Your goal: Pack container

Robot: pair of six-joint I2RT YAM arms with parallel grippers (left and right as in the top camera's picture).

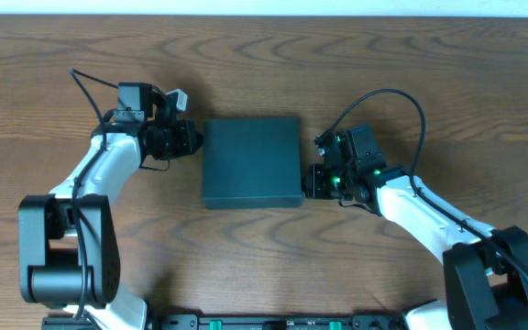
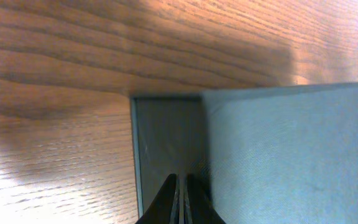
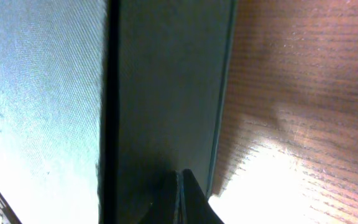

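The container (image 1: 251, 161) is seen lying closed near the middle of the table (image 1: 264, 266), its lid flat and its surface a matte, finely textured dark teal. The left gripper (image 1: 193, 139) is held with its jaws pressed together at the container's left wall, near the far-left corner. The right gripper (image 1: 308, 181), likewise closed with nothing between its jaws, is set at the right wall near the near-right corner.
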